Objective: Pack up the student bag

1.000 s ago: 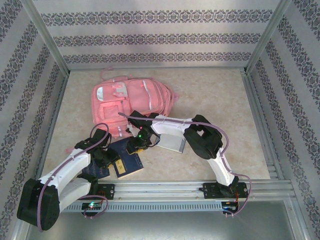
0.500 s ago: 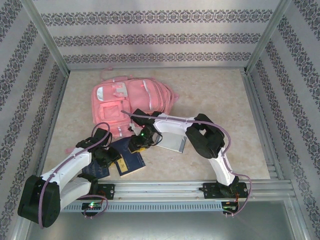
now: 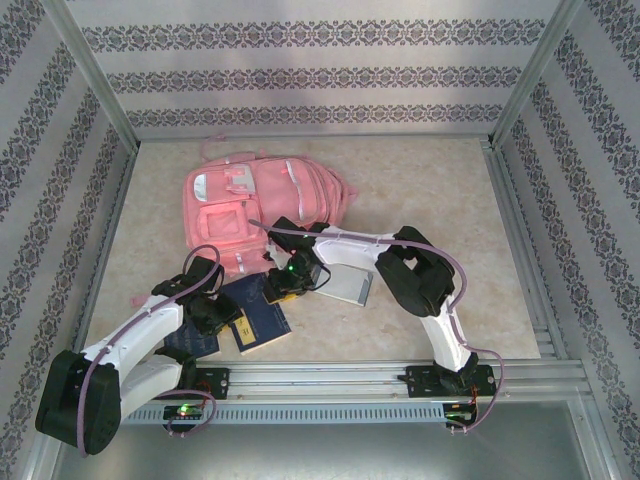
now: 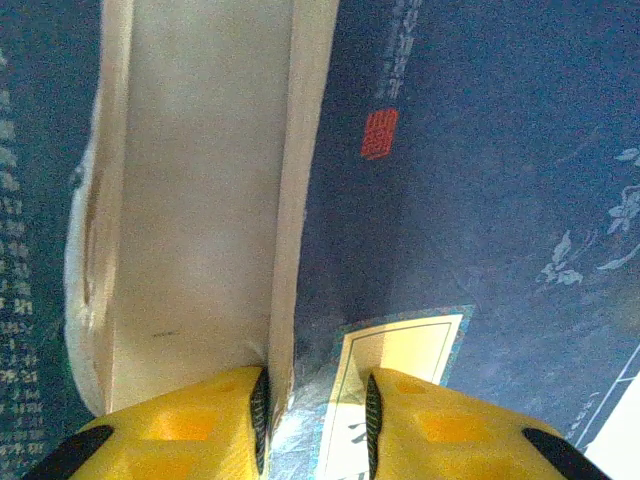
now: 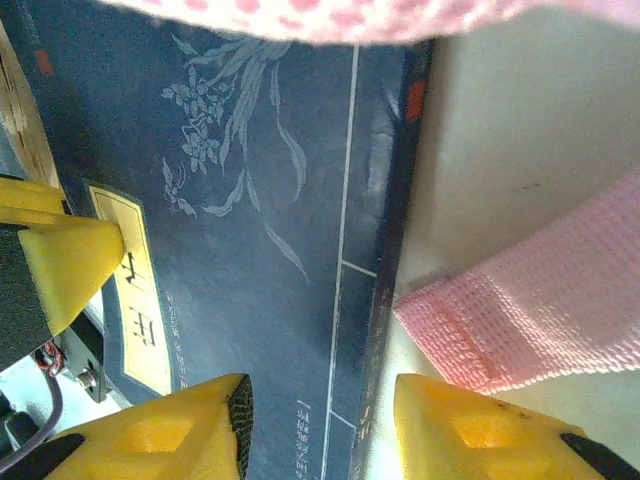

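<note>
Left claw (image 4: 315, 400) was part open at the cover edge of a blue book (image 4: 480, 200); right claw (image 5: 320, 400) was released, fingers astride that book's edge, pink strap (image 5: 530, 310) beside it. Behind both, the student bag (image 3: 260, 205) lay flat on the bench (image 3: 420, 180).

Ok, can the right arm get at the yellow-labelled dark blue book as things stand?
Likely yes: the right tool hangs open over the edge of the yellow-labelled dark blue book, nothing between. The pink strap beside it might snag.
</note>
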`<state>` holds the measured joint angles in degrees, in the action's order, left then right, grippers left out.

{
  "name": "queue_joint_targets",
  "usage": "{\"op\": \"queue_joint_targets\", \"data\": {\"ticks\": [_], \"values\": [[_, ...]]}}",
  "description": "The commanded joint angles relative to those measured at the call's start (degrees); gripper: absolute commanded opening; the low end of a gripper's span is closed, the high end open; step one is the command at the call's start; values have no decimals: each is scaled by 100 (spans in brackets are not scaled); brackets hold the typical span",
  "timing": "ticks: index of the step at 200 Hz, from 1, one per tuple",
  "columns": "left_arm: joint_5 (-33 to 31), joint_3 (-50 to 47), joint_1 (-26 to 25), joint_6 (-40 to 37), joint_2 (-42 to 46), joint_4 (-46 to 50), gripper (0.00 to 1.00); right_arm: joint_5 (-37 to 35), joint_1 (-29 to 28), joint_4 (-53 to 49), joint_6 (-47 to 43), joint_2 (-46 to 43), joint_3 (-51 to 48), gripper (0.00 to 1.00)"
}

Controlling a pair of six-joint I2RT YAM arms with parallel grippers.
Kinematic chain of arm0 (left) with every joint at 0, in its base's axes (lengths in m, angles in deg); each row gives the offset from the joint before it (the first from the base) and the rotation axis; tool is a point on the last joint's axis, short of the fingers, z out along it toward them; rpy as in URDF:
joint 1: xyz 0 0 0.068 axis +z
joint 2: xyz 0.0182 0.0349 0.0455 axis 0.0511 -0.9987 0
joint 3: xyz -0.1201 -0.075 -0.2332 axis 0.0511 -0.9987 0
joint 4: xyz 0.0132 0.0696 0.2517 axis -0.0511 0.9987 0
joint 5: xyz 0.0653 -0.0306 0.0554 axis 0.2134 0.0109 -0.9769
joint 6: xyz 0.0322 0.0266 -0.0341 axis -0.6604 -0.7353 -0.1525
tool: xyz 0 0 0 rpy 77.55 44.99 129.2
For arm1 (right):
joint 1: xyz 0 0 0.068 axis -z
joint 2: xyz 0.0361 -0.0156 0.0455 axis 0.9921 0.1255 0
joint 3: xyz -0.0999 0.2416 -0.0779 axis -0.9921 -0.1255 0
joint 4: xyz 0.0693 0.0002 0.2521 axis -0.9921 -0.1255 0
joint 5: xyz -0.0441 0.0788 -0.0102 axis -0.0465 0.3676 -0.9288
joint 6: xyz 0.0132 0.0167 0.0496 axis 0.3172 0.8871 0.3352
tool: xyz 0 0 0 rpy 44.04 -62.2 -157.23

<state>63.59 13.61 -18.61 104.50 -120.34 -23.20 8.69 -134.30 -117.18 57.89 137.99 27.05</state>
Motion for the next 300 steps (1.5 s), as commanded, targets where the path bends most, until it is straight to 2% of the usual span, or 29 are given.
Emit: {"op": "queue_joint_targets", "data": {"ticks": [1, 50, 83, 109, 136, 167, 188, 229, 263, 300], "values": [[108, -169, 4, -13, -120, -261, 32, 121, -159, 83, 9, 240, 24, 43], [424, -390, 10, 171, -116, -699, 32, 658, -246, 153, -51, 353, 196, 44], [464, -401, 10, 158, -51, -687, 32, 1100, -32, 153, -142, 27, 173, 44], [488, -390, 8, 154, 29, -672, 32, 1639, 150, 609, 176, -331, -188, 41], [624, -407, 9, 169, 86, -835, 32, 1934, -96, 592, 173, -169, -188, 36], [841, -424, 8, 292, 152, -1079, 32, 1637, -309, 610, 198, 137, -116, 31], [833, -323, 12, 328, 307, -905, 32, 1165, -268, 383, 111, 153, -19, 19], [575, 170, 12, 303, 823, 10, 38, 590, 128, 273, 174, -730, -634, 3], [871, 560, 4, 333, 912, 62, 43, 408, 334, 395, 178, -1854, -1442, 2], [1132, 1325, 12, 9, 753, 232, 47, 404, 433, -75, -120, -2709, -1751, 3]]}}
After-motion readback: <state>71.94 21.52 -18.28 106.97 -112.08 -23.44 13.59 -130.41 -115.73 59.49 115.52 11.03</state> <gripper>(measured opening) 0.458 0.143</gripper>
